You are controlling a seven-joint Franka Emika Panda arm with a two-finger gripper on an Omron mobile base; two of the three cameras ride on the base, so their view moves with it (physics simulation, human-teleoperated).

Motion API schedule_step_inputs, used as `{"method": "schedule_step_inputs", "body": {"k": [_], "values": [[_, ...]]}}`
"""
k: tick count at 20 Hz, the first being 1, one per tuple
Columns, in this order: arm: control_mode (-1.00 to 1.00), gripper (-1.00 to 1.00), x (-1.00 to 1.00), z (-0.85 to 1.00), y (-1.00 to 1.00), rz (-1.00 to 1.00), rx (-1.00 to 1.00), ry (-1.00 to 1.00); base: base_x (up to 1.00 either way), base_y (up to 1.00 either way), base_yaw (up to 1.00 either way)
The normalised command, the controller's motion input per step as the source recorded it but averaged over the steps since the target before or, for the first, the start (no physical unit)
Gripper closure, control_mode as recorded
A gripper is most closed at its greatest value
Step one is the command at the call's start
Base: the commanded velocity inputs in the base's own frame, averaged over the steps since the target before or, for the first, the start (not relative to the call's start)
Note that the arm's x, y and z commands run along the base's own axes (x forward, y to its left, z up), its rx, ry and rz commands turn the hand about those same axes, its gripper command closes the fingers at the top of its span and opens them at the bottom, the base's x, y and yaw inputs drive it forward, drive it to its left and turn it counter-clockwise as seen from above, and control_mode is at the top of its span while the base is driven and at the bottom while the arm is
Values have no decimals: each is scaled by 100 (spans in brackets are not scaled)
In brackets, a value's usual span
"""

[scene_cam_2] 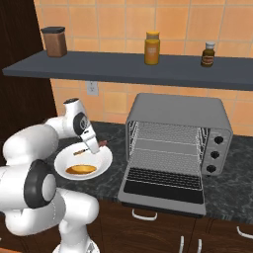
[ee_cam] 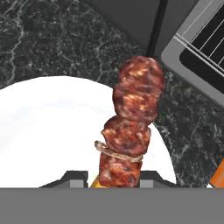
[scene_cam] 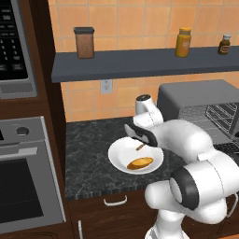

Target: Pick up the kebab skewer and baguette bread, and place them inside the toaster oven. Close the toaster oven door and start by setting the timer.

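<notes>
The toaster oven [scene_cam_2: 178, 133] sits on the dark surface [scene_cam: 88, 158] with the toaster oven door [scene_cam_2: 163, 190] folded down flat, the wire rack bare. Left of it lies a white plate [scene_cam_2: 101, 163] carrying the baguette bread [scene_cam_2: 81, 170] near its front edge. Above the plate the hand [scene_cam_2: 94, 146] is clamped on the kebab skewer [ee_cam: 131, 118] — the stick seems lifted clear of the plate, though the gap is hard to judge — its meaty end pointing toward the oven.

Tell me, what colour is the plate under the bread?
White. The plate holding the bread shows best in the left base view.
</notes>
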Motion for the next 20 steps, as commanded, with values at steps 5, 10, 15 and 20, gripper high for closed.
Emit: {"method": "schedule_step_inputs", "body": {"k": [5, 10, 15, 20], "values": [[-100, 100, -91, 59, -33, 18, 0, 0, 0, 0, 0], [-100, 100, -94, 22, -89, 27, 0, 0, 0, 0, 0], [-100, 100, -62, 14, -98, 23, 0, 0, 0, 0, 0], [-100, 100, -2, 6, -97, 24, 0, 0, 0, 0, 0]]}}
